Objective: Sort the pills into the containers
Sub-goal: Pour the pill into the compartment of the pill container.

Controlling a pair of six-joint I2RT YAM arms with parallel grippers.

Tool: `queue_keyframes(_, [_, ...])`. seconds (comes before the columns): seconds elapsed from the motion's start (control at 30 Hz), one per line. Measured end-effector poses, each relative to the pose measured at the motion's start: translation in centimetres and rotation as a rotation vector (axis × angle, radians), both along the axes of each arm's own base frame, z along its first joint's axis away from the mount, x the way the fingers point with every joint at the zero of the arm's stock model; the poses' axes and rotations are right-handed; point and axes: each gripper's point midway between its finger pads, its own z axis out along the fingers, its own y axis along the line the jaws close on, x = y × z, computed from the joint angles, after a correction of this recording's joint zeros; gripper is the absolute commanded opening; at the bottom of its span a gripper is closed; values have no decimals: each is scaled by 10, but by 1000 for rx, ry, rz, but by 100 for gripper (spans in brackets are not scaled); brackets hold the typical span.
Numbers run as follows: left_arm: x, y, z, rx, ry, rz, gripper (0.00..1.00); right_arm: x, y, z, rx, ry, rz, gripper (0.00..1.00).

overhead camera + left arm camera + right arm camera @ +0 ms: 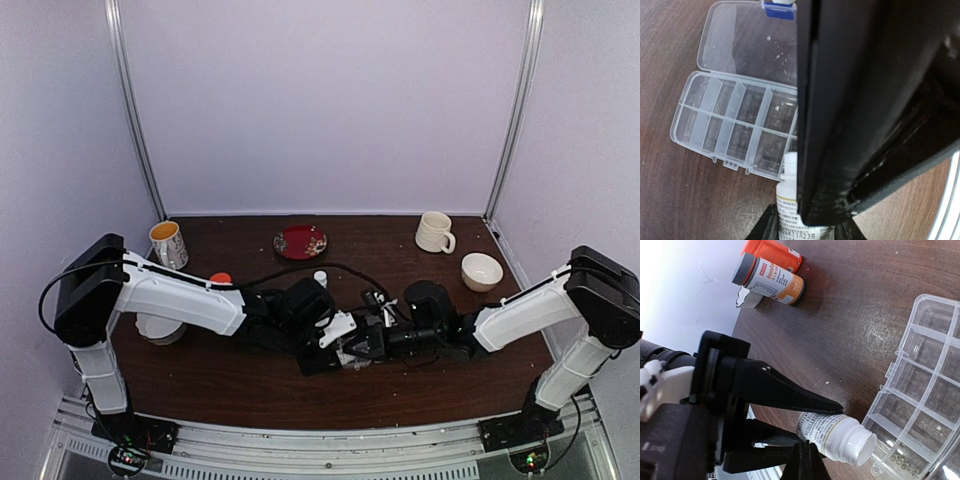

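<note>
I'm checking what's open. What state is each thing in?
Box, lid open flat.
White bottle, uncapped, tipped toward box.
Left gripper, shut on white bottle.
Grey-capped bottle, capped, upright.
Orange bottle, upright.
Pills, a few in one corner cell.
White mug, upright.
Yellow mug, upright.

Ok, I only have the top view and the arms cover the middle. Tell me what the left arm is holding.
Observer: The left fingers grip an uncapped white bottle, tipped with its mouth toward the organizer.
Operator: Check the lid for me.
Observer: The lid is open and lies flat on the table beside the cells.
Operator: Now report any pills inside.
Observer: A few small round pills sit in the corner cell by the bottle's mouth.
</note>
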Motion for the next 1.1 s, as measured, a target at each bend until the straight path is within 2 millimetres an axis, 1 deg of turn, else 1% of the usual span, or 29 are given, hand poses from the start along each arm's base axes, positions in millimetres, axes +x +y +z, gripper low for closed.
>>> queue_keyframes(0.07, [0,0,0,-1,-1,0,0,0,-2,6,15,-14,-4,0])
queue_keyframes(0.13, [0,0,0,2,1,0,0,1,-2,8,23,-18,-8,0])
queue_keyframes(0.23, [0,1,0,2,1,0,0,1,-1,1,8,-8,-9,0])
queue_keyframes(0.3, [0,1,0,7,-1,2,0,2,-1,-10,-27,12,-14,0])
queue_keyframes(0.4, [4,2,0,8,-6,11,0,2,1,-11,-29,18,-9,0])
queue_keyframes(0.53, [4,2,0,9,-6,11,0,1,-2,-11,-23,15,-16,0])
queue_keyframes(0.63, [4,2,0,9,-6,11,0,-1,-5,-5,-11,3,-19,0])
queue_keyframes(0.77, [4,2,0,10,-5,11,0,1,-2,10,28,-27,-20,0])
queue_keyframes(0.83, [3,3,0,13,-3,11,0,2,-1,12,39,-34,-21,0])
queue_keyframes(0.93, [3,4,0,19,-1,10,0,3,-1,7,21,-24,-21,0])
queue_keyframes(1.03, [3,4,1,22,2,9,0,4,-2,-13,-41,10,-25,0])
queue_keyframes(1.1, [2,6,-1,35,7,11,0,3,-3,-16,-55,19,-26,0])
